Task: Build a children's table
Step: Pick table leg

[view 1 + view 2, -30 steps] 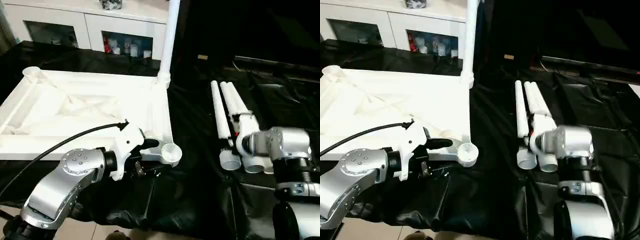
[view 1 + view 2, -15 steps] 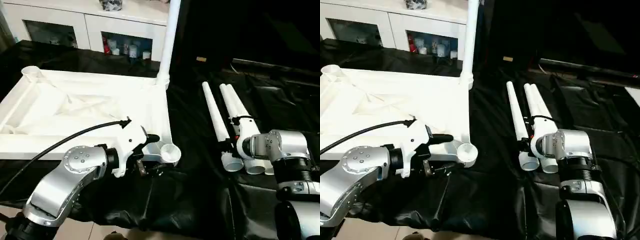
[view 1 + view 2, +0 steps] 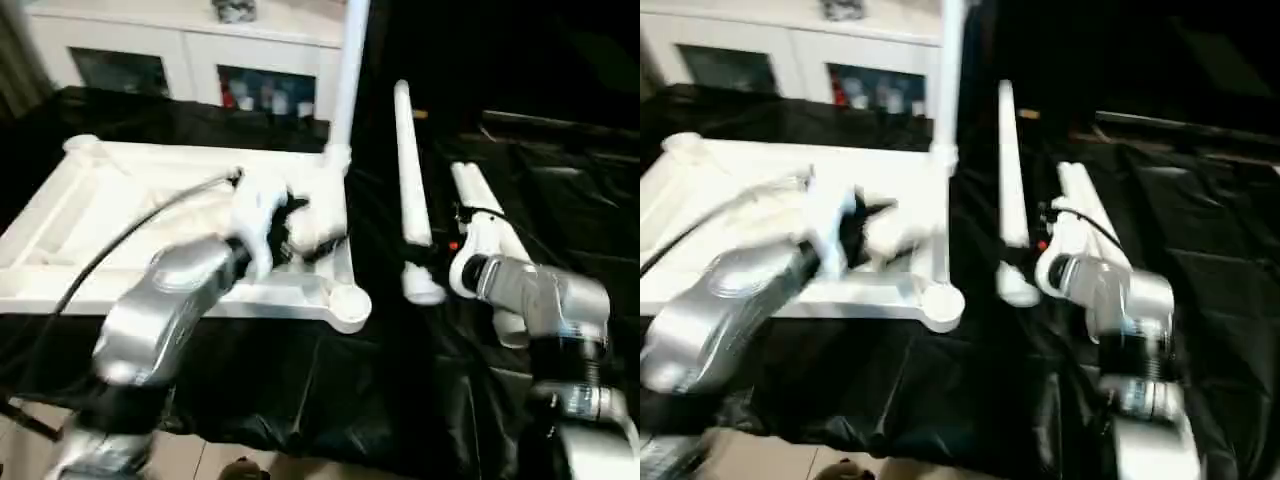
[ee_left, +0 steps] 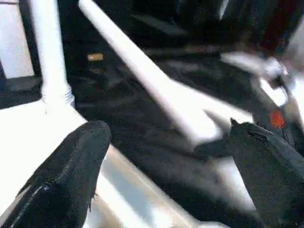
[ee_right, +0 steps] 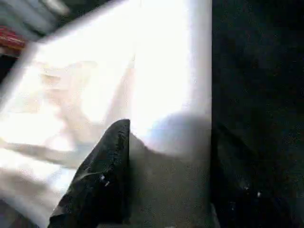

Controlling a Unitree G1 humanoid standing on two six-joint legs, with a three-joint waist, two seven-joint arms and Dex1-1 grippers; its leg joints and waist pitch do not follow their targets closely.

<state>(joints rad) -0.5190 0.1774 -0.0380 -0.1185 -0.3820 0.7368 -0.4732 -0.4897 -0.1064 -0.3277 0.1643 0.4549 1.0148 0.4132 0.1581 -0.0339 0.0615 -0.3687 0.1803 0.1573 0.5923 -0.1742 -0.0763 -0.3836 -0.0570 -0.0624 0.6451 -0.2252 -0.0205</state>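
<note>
Our right claw is clamped on a table leg near its wide end, long axis running away from us. The empty near-corner socket of the upturned tabletop sits just left of it. Left claw gapes wide over the tabletop, empty.

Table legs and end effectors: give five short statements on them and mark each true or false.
1. One leg stands upright in a far corner socket of the tabletop. True.
2. The right end effector grips a leg lifted off the black cloth. True.
3. The left end effector is clamped on a leg. False: its fingers stand wide apart, holding nothing.
4. All four legs are mounted. False: two loose legs lie on the cloth.
5. The near right corner socket is empty. True.
</note>
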